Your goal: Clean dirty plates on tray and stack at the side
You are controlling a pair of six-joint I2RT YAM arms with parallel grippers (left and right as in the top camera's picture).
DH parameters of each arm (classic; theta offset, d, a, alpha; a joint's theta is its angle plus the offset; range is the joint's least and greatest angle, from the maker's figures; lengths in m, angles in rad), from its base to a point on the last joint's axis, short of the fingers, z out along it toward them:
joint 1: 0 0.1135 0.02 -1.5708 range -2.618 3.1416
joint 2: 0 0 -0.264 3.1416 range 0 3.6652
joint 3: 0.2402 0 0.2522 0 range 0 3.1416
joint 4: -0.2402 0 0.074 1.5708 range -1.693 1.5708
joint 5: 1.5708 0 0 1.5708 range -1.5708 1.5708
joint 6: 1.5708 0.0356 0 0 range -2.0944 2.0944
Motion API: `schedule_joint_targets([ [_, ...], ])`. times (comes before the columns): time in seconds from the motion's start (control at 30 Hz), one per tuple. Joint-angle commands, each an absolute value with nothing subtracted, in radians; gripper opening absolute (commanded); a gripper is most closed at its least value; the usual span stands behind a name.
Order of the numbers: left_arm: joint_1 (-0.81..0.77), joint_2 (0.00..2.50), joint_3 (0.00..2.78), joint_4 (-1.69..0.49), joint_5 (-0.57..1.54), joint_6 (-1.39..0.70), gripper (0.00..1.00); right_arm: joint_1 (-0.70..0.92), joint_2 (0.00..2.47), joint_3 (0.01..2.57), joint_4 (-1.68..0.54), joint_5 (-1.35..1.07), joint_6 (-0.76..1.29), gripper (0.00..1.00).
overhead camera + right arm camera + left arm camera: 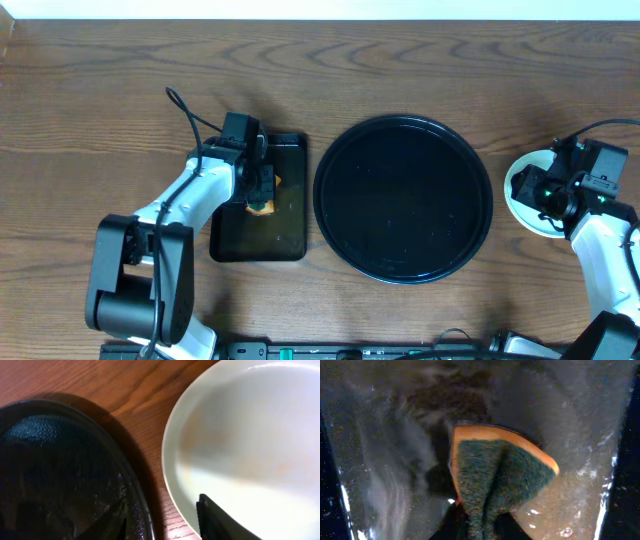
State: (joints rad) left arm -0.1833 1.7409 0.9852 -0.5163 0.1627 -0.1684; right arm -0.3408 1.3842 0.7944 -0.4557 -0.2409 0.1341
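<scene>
The left gripper point(262, 188) is positioned over the small rectangular tray point(288, 240), which lies just left of the round tray point(340, 240). Its jaws are closed on a sponge point(500, 475), pinching it at one end. The sponge has an orange body and a dark green scouring face, which is creased down the middle. The surface of the rectangular tray beneath it appears wet.

The right gripper point(547, 190) is positioned over a pale plate point(520, 210). The plate rests on the tabletop point(100, 100) just right of the round tray, near it but not touching. The jaws are partly open and hold nothing. One finger point(220, 522) sits above the inside of the plate, and the other point(112, 522) sits above the edge of the round tray. The plate rim lies between them. Whether more plates lie under this one cannot be determined.
</scene>
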Motion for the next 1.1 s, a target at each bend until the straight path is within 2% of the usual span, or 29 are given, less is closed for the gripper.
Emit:
schedule_joint_targets([
  [0.0, -0.178, 1.713, 1.011, -0.519, 0.249, -0.178, 0.52, -0.298, 1.385, 0.798, -0.457, -0.292, 0.075, 0.46],
  [0.07, -0.177, 1.686, 1.012, -0.522, 0.249, -0.178, 0.59, -0.269, 1.383, 0.799, -0.456, -0.293, 0.065, 0.49],
  [0.17, -0.174, 1.623, 1.014, -0.521, 0.225, -0.179, 0.75, -0.215, 1.376, 0.804, -0.456, -0.293, 0.036, 0.57],
  [0.23, -0.173, 1.570, 1.014, -0.522, 0.165, -0.179, 0.76, -0.179, 1.368, 0.811, -0.457, -0.293, 0.028, 0.67],
  [0.3, -0.173, 1.518, 1.014, -0.523, 0.114, -0.180, 0.77, -0.147, 1.358, 0.822, -0.461, -0.293, 0.028, 0.86],
  [0.4, -0.173, 1.457, 1.014, -0.538, 0.092, -0.203, 0.77, -0.092, 1.343, 0.857, -0.512, -0.293, -0.012, 0.99],
  [0.5, -0.173, 1.416, 1.014, -0.603, 0.093, -0.224, 0.78, -0.040, 1.333, 0.903, -0.614, -0.287, -0.061, 0.99],
  [0.7, -0.173, 1.328, 1.014, -0.857, 0.090, -0.227, 0.78, 0.016, 1.306, 0.941, -0.776, -0.263, -0.014, 0.99],
  [0.83, -0.173, 1.256, 1.004, -0.988, 0.001, -0.301, 0.78, 0.024, 1.250, 0.939, -0.844, -0.258, 0.015, 0.99],
  [1.0, -0.176, 1.078, 0.923, -0.994, -0.011, -0.305, 0.78, 0.042, 1.106, 0.904, -0.868, -0.176, 0.052, 0.99],
  [1.07, -0.181, 0.947, 0.868, -0.955, 0.013, -0.240, 0.79, 0.068, 1.005, 0.870, -0.865, -0.107, 0.055, 0.99],
])
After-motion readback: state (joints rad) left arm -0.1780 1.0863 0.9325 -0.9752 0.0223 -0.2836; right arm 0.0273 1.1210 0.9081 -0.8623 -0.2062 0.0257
